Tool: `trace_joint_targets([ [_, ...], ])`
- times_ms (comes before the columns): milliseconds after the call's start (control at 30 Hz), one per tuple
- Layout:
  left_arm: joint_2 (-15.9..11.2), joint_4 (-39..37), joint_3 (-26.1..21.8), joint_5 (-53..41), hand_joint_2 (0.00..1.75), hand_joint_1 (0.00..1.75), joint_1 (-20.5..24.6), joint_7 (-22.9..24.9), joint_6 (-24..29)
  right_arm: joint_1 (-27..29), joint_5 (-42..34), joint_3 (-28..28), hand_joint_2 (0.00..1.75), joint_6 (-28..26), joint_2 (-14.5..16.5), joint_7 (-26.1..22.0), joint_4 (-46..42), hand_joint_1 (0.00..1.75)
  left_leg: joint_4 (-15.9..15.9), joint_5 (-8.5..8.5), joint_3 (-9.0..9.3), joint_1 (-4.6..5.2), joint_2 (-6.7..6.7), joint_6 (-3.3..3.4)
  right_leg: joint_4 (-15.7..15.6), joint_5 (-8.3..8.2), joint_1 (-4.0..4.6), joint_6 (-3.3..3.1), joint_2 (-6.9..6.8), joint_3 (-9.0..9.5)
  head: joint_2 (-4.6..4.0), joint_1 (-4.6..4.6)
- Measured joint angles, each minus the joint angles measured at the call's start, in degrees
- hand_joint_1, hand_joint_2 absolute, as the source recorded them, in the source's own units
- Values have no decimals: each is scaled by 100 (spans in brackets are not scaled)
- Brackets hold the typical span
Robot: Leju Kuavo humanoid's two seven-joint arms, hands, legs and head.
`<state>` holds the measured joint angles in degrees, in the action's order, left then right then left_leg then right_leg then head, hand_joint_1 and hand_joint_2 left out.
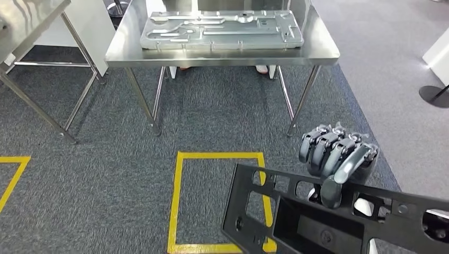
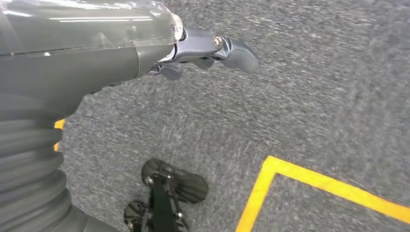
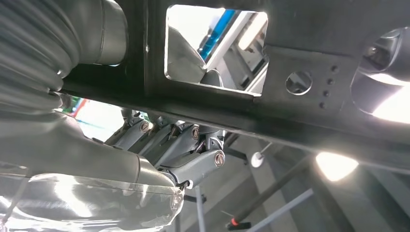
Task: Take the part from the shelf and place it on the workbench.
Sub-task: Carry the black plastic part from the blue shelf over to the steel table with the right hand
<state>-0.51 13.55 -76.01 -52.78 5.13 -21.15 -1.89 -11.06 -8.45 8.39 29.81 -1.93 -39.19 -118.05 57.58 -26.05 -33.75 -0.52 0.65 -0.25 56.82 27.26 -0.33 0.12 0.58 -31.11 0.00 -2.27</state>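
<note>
Basically one black part (image 1: 339,219), a flat frame with cut-out windows, sits low at the right of the head view, carried above the grey carpet (image 1: 106,159). Right hand (image 1: 339,159) grips it at the upper edge: fingers curled over the rim, thumb pressing the face from the near side. Right wrist view agrees, fingers (image 3: 164,137) wrapped under the part's (image 3: 290,87) bar, thumb alongside.

Left hand (image 2: 212,50) hangs over the carpet, nothing in it; thumb sticks out, fingers mostly hidden behind the palm, but the hand is open.

One steel workbench (image 1: 317,50) straight ahead, well apart from the part. One silver stamped metal panel (image 1: 222,29) lies flat on it, covering most of the top; bare strips of tabletop remain along the front and side edges. Feet of a person visible behind the bench legs.

One second steel table (image 1: 32,21) at far left, only partly seen. One full yellow tape square (image 1: 180,201) on the floor between robot and bench, the part overlapping its right side in the head view; one more tape corner (image 1: 16,174) at left edge. One black round stand base (image 1: 434,95) at far right.
</note>
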Motion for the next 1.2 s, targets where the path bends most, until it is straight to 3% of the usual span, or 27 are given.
trace_joint_targets([
  [100, -3, 0, 6, 0, 175, 0, -4, -3, 1, 7, -1, 0, 175, 1, 1, 0, -3, 169, -53, 86, 46, -28, -19, 125, 114, 118, 1, 99, 5, -30, 0, 1],
  [133, -2, 0, 9, 0, 175, 0, 3, -3, 1, 7, -2, -1, 175, 0, 1, 0, -3, 169, -76, 94, 63, -41, -29, 156, 332, 251, 0, 119, 0, -128, 0, 1],
  [200, -2, 0, 15, 0, 175, 0, 12, -3, 1, 19, -4, -1, 175, 0, 1, 0, -2, 169, -84, 80, 74, -29, -49, 195, 1091, 614, -12, 145, -10, -517, -1, 1],
  [233, -2, 0, 16, 0, 175, 0, 12, -3, 1, 31, -5, -1, 175, 0, 1, 0, -1, 169, -82, 71, 77, -20, -58, 204, 1462, 739, -17, 156, -12, -725, -1, 1],
  [267, -2, 0, 17, 0, 175, 0, 11, -3, 1, 42, -5, -1, 175, 0, 0, 0, -1, 169, -80, 60, 83, -10, -66, 208, 1671, 756, -21, 161, -15, -859, -1, 1],
  [300, -2, 0, 17, 0, 175, 0, 11, -3, 1, 48, -5, -1, 175, 0, -1, 0, -1, 169, -76, 47, 97, -4, -71, 208, 1655, 657, -24, 157, -19, -880, 0, 0],
  [333, -1, 0, 19, 0, 175, 0, 12, -3, 1, 51, -5, -1, 175, 0, -1, 0, -1, 169, -73, 31, 119, 1, -74, 201, 1391, 458, -26, 143, -28, -775, 0, 0],
  [367, -1, 0, 20, 0, 175, 0, 12, -3, 1, 52, -5, -1, 175, 0, -1, 0, -1, 169, -71, 13, 145, 5, -77, 191, 971, 217, -23, 119, -56, -582, 0, 1],
  [433, 2, 0, 23, -1, 175, 0, 13, -3, 1, 48, -10, 0, 175, 0, 0, 0, -2, 169, -58, -22, 180, 26, -85, 152, 249, -70, 11, 63, -136, -252, -1, 1],
  [500, 4, 0, 25, -5, 175, 0, 12, -3, 0, 49, -35, 0, 175, 3, 1, 0, -2, 169, -56, -43, 189, 39, -107, 97, 35, -103, 48, 24, -157, -174, -1, 0],
  [600, 7, 0, 28, -20, 175, 0, 17, -3, -4, 53, -91, 0, 175, 13, 6, 0, -2, 169, 17, -124, 177, 31, -132, 6, -19, -136, 14, -48, -95, -154, 0, 0],
  [667, 8, 0, 31, -34, 175, 0, 18, -3, -5, 58, -106, 0, 175, 35, 36, 0, 1, 169, 485, -410, -21, 13, -119, -50, -50, -150, -10, -92, -70, -128, 0, 0],
  [733, 8, 0, 32, -49, 175, 0, 14, -3, -4, 69, -106, 0, 175, 80, 81, 0, 8, 169, 1276, -773, -395, -2, -114, -94, -46, -145, -7, -111, -35, -125, 0, 0],
  [767, 9, 0, 32, -57, 175, 0, 12, -3, -4, 73, -100, -1, 175, 98, 102, 0, 11, 169, 1578, -862, -549, -12, -115, -112, -41, -142, -6, -112, -12, -125, 0, 0],
  [800, 10, 0, 33, -61, 175, 0, 10, -3, -4, 74, -95, -3, 175, 110, 122, 0, 13, 169, 1672, -832, -607, -22, -115, -123, -34, -137, -6, -110, 12, -124, 0, 0],
  [833, 10, 0, 35, -65, 175, 0, 9, -3, -4, 72, -91, -5, 175, 113, 144, 0, 14, 169, 1538, -692, -556, -35, -112, -132, -21, -130, -9, -103, 41, -121, 0, 0],
  [900, 8, 0, 38, -72, 175, 0, 11, -3, -4, 62, -98, -11, 175, 114, 184, 0, 20, 169, 759, -273, -194, -61, -54, -129, 16, -103, -18, -72, 103, -114, -1, 0],
  [967, 5, 0, 40, -89, 175, 0, 16, -5, -5, 49, -101, -20, 175, 113, 211, 0, 26, 169, 140, -77, 103, -57, 36, -86, 55, -83, -12, -17, 155, -127, -1, 0],
  [1100, 5, 0, 43, -124, 175, 0, 21, -13, -4, 55, -39, -98, 175, 145, 245, 0, 4, 169, 16, -60, 152, -31, 39, 69, 78, -68, -24, 114, 178, -152, -1, 0],
  [1167, 5, 0, 44, -133, 175, 0, 23, -20, -4, 51, 2, -152, 175, 182, 262, 0, -23, 169, -17, -35, 159, -42, 13, 147, 381, 129, -36, 170, 99, -282, 0, 1],
  [1200, 5, 0, 45, -136, 175, 0, 19, -25, -4, 55, 18, -173, 175, 196, 272, 0, -31, 169, -24, -31, 158, -42, -4, 171, 714, 309, -42, 186, 52, -434, 0, 1],
])
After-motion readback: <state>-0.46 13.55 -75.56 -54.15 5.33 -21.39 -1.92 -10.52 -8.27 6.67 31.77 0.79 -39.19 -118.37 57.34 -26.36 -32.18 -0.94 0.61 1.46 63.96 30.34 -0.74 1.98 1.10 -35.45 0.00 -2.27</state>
